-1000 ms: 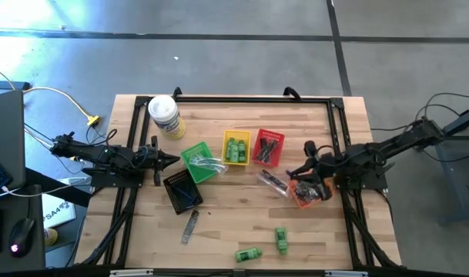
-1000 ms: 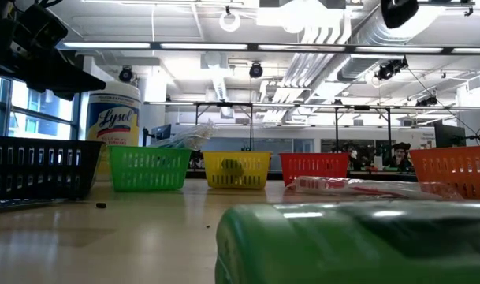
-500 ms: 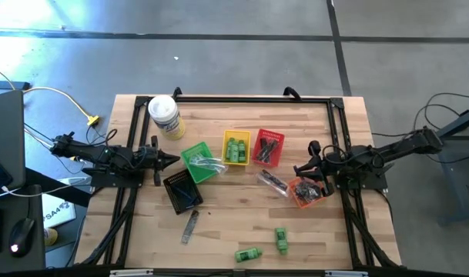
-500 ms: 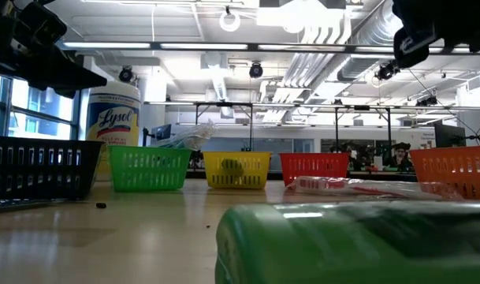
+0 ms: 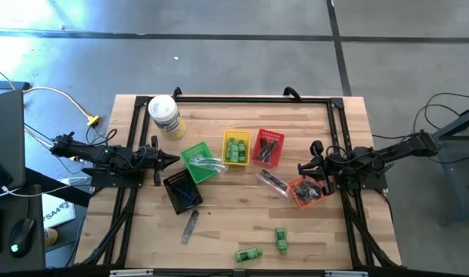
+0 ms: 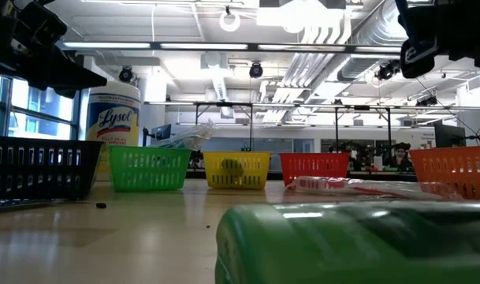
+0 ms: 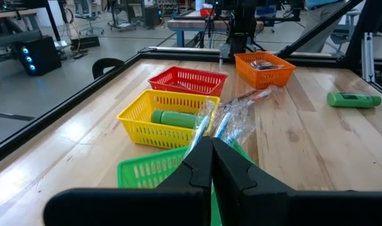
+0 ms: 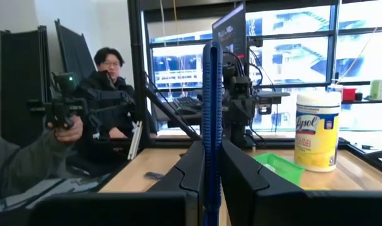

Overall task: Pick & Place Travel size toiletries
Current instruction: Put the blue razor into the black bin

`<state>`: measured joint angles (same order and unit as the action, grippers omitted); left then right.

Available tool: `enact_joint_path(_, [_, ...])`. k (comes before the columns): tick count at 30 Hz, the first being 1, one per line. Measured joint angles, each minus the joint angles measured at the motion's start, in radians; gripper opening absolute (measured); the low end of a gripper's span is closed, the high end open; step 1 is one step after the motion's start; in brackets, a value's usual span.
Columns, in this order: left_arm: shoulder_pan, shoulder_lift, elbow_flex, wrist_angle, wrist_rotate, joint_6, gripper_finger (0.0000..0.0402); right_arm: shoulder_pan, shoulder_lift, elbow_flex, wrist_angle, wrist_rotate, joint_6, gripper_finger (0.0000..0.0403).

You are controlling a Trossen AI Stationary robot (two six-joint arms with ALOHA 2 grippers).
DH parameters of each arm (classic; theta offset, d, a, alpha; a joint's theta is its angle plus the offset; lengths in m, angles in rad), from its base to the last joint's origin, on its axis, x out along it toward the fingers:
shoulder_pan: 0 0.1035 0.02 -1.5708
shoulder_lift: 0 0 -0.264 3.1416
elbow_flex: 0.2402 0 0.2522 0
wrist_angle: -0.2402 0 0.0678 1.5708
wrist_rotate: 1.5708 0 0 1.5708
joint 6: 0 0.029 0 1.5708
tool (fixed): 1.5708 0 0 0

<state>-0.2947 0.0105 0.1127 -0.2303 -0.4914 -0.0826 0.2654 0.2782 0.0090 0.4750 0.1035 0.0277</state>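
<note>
1. A dark blue comb (image 8: 210, 119) stood upright between my right pincer's (image 8: 209, 179) two fingers, clamped tight, running up the middle of the right wrist view.
2. In the high view that right pincer (image 5: 314, 163) sat at centre right, just above the orange basket (image 5: 307, 191), which already held a dark jumble of small pieces.
3. Left of the orange basket, a clear packet of sticks (image 5: 273, 181) lay loose on the wooden table (image 5: 226, 231).
4. Lower down, two green mini bottles lay on the bare wood: one (image 5: 281, 239) at lower centre right, the other (image 5: 248, 254) just left of it near the bottom edge.
5. A grey comb (image 5: 189, 226) lay at lower centre left, below the black basket (image 5: 182, 190).
6. Across the middle ran the baskets: the green basket (image 5: 198, 162) with clear plastic sticks poking out, the yellow basket (image 5: 236, 148) with green bottles inside, the red basket (image 5: 267, 148) with dark pieces.
7. My left pincer (image 5: 172, 160) waited at centre left, touching nothing, its tip beside the green basket; in the left wrist view its fingers (image 7: 203, 164) were pressed together with nothing between them.
8. The white canister (image 5: 165, 116) with the yellow label stood at the table's upper left.
9. In the right wrist view, a person (image 8: 106, 88) sat beyond the table's far side, and a hand (image 8: 62, 129) held a controller at the left edge.
</note>
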Motion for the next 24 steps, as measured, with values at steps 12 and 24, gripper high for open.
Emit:
enact_joint_path(12, [0.000,0.000,0.000,0.001,0.001,0.000,0.0000,0.001,-0.001,-0.001,-0.004,-0.003,0.028,0.0029])
enact_joint_path(24, [0.000,0.000,0.001,0.003,-0.004,0.000,0.0000,0.001,-0.001,-0.001,-0.016,-0.002,0.032,0.0035])
